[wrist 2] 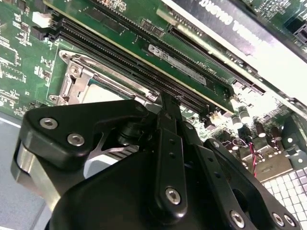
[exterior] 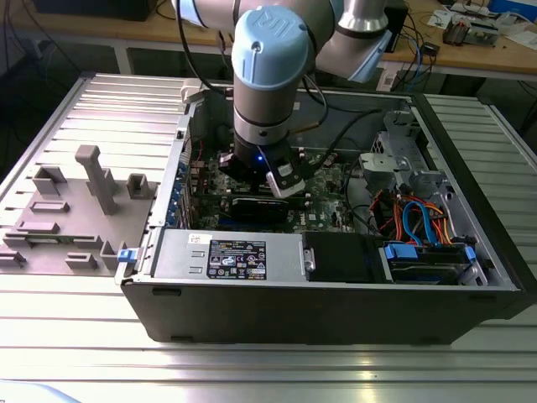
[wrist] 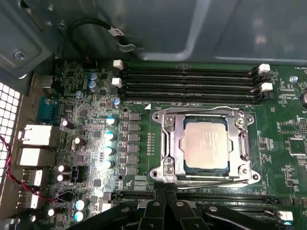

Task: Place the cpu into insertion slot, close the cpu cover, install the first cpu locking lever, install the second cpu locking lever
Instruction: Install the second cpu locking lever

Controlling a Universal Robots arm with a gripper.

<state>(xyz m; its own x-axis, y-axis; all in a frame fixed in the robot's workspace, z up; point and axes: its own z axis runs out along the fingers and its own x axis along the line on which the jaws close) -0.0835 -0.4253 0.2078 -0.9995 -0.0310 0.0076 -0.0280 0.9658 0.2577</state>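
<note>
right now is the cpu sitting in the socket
Yes, in the first wrist view the cpu lies flat inside the insertion slot, framed by the cpu cover.

1. The grey-and-pale-blue jointed robot arm (exterior: pixel 265 75) reaches straight down, its wrist vertical;
2. The black metal gripper (wrist 2: pixel 169 103) points downward, its slim fingers (wrist 2: pixel 168 143) drawn close together.

Pale blue cap on the arm's (exterior: pixel 273 59) big joint, silver tube sections either side, black cables looping off it. Down at the wrist, a black collar with a small blue light and a white-and-black camera block (exterior: pixel 285 180). In the second wrist view the end effector (wrist 2: pixel 165 158) is matte black linkage bars, rounded housings, shiny silver screws.
</note>
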